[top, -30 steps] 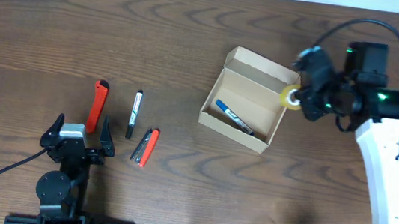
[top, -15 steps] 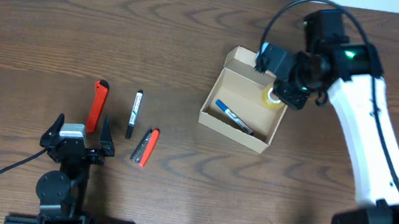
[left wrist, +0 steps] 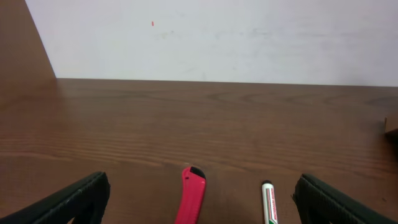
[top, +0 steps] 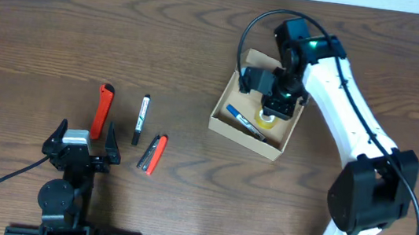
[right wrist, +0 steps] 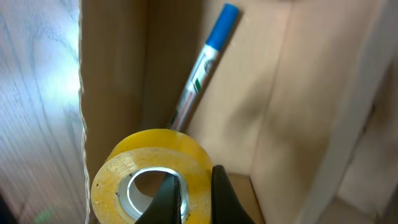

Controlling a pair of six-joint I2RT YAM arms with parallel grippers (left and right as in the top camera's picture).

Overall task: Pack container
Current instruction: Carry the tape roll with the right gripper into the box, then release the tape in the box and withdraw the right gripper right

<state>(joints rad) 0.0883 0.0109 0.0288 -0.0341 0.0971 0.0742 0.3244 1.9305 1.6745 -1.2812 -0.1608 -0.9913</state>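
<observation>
The container [top: 241, 134] stands open on the table [top: 61, 29], to the right of the middle. The right gripper [right wrist: 194, 190] is coming down above it. Its fingers are pressed together on the wall of a yellow tape roll [right wrist: 152, 162], with one finger through the hole. A blue marker [top: 244, 121] lies on the box floor below the roll. The left gripper [top: 86, 127] sits well apart at the left, its fingers spread wide. A red cutter [top: 102, 111] and a black marker [top: 141, 118] lie near it.
</observation>
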